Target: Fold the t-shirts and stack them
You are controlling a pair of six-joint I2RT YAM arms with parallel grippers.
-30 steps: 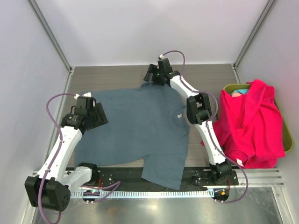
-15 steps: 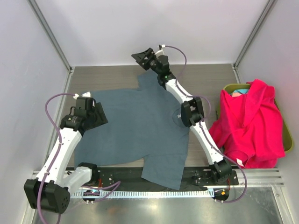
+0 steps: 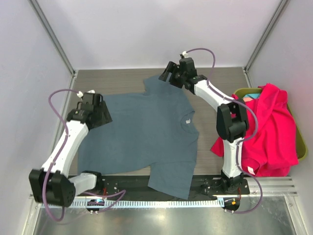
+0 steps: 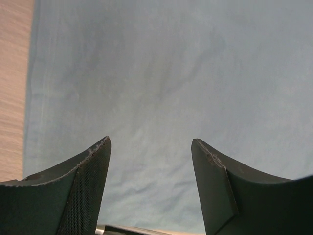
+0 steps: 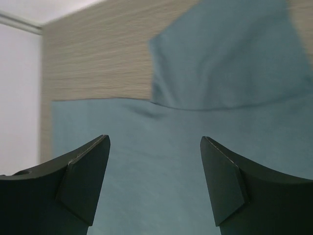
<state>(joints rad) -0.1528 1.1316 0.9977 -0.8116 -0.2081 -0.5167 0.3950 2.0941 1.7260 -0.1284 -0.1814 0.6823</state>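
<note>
Now the left tool [image 4: 150, 142] is wide, with nothing inside it. It hangs just above the left side of the grey-blue t-shirt [image 3: 142, 132], near the bottom hem, so it looks ready to come down and pinch that edge.

The right tool [image 5: 155, 138] is wide too and holds nothing. It hovers over the far sleeve [image 3: 160, 87], where the sleeve meets the body, maybe because that part should fold in first.

The grey-blue t-shirt lies flat and spread out in the middle of the surface [image 3: 117, 81], with its small white label [image 3: 187, 121] facing up on the right. Flat cloth is easier to fold neatly. The near sleeve [image 3: 168, 178] reaches a little past the near edge of the surface.

Off to the right, a bright red t-shirt [image 3: 259, 127] is heaped over the green bin [image 3: 303, 147], waiting its turn. I think 0 folds are made yet, so the job is just starting.
</note>
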